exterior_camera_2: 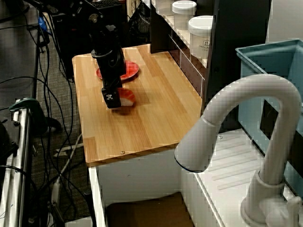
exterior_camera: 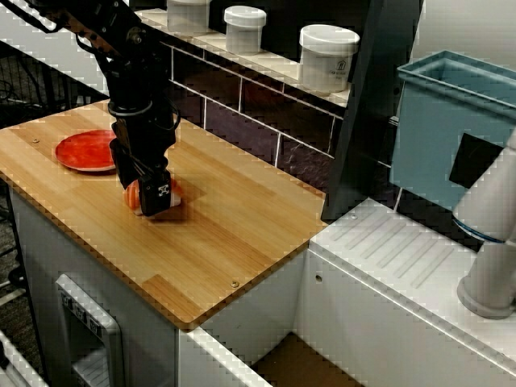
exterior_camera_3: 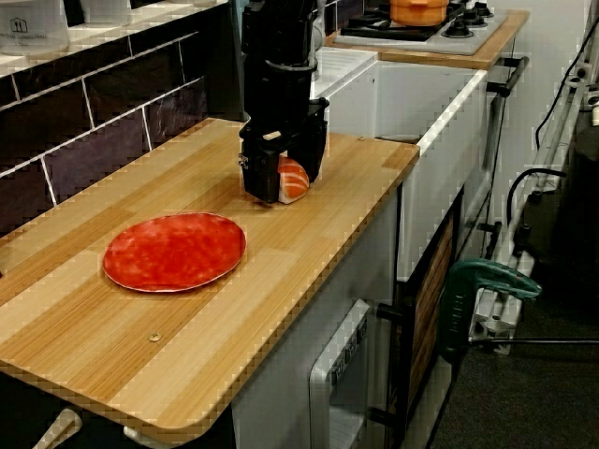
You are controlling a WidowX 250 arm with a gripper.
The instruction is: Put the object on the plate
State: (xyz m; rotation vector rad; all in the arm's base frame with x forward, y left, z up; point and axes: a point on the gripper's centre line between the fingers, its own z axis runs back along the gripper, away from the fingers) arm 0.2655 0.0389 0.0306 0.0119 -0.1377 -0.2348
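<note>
One tool (exterior_camera_3: 281,182) | jaws astride nigiri (exterior_camera_3: 292,179), grip unclear | plate (exterior_camera_3: 175,251) apart

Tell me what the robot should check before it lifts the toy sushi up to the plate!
1. Gripper down at the sushi, a finger on each side: ok.
2. Fingers squeezed tight on the sushi: cannot tell.
3. Sushi sitting on the wooden table, not on the plate: ok, ready to lift.
4. Plate has nothing on it: ok.
5. Table between sushi and plate is bare: ok.
6. Plate lies flat: ok.
</note>
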